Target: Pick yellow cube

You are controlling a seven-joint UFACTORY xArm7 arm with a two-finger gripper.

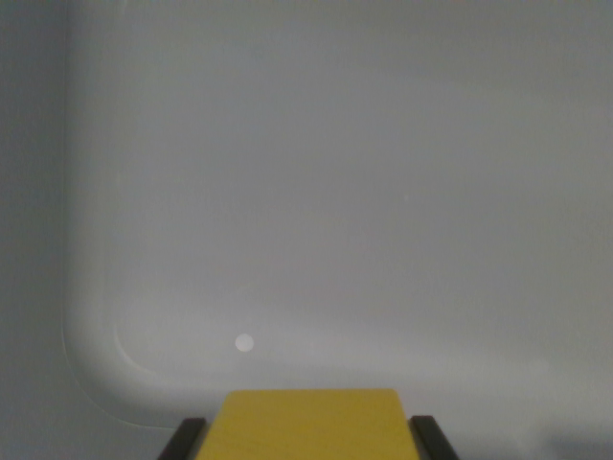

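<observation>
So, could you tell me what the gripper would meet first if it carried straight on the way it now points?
The gripper already has the yellow cube between its dark fingers. Beyond it lies only the pale grey tray floor; depth is unclear.
</observation>
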